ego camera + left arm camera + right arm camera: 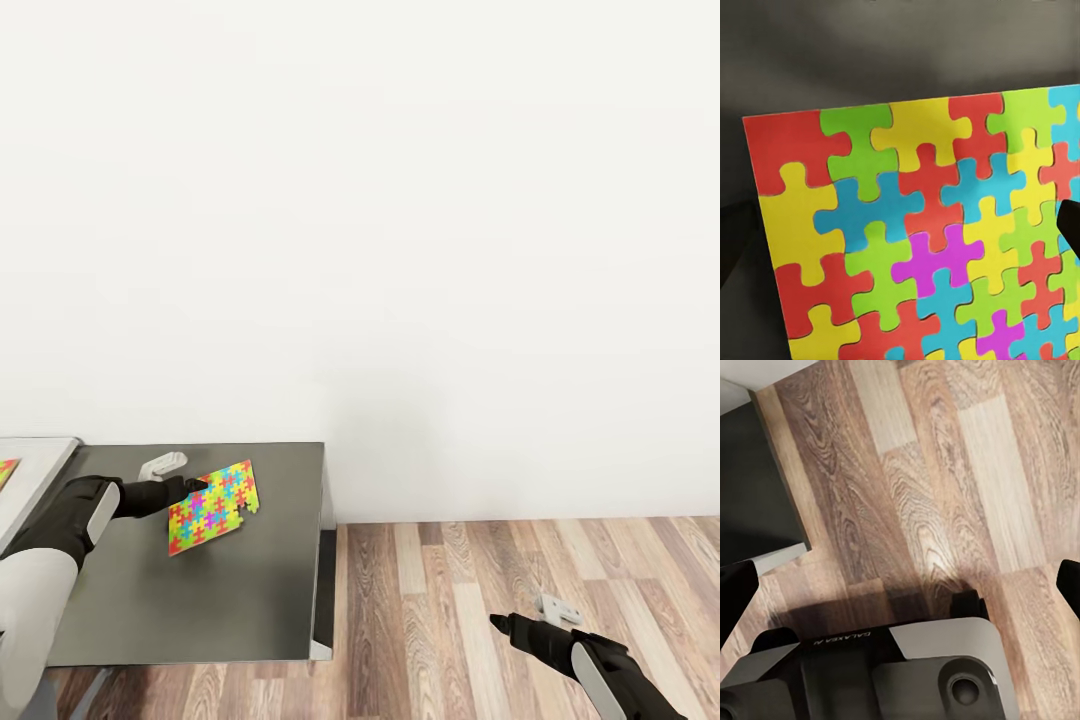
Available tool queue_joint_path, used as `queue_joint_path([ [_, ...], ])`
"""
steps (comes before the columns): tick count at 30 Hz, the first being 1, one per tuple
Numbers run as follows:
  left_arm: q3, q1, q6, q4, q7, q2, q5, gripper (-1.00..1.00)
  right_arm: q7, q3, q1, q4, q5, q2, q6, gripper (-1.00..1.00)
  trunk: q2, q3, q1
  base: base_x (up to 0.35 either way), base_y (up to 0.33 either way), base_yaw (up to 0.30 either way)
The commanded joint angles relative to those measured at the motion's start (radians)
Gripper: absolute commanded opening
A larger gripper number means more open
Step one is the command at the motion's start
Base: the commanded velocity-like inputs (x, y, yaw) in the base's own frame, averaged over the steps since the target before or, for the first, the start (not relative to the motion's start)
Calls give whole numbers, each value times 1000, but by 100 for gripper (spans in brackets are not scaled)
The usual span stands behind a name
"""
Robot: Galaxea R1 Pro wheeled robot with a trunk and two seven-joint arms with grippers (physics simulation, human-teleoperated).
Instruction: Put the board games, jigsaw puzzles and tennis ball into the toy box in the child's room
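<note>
Lowest and closest in the head view, at the lower left of the frame, the robot's white and black left arm reaches across the dark-grey lower section of the table (200, 610), and the left gripper (188, 489), its fingers wide apart, is at the far edge of a thin flat slab of interlocking yellow, red, green, blue and magenta jigsaw pieces (213, 506), holding it tilted just above the dark top. From the left wrist camera that jigsaw puzzle (915, 240) covers most of the frame, with one dark fingertip (1069, 223) overlapping its edge at the right. Such a hold at one edge of a thin slab looks slight to me: a quick swing could let it pivot or slip out and drop to the table or the wood-plank floor (520, 590). At the far left edge a corner of a second puzzle-patterned slab (6, 470) lies on the lighter grey desk top (40, 470). Where the toy box stands cannot be told, so the carry may be long. At the lower right, the right gripper (497, 622) hangs over the floor, its fingers spread and empty in its wrist camera.
</note>
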Motion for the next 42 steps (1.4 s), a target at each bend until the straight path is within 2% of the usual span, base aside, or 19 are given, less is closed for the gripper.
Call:
queue_joint_path([
  [1,3,-1,9,-1,1,0,7,100,3,-3,0,-1,-2,0,6,100,-2,-2,1,0,-5,0],
  [42,0,-1,10,-1,-2,-2,6,100,4,-4,-1,-1,-2,0,6,100,-2,-2,1,0,-150,0],
])
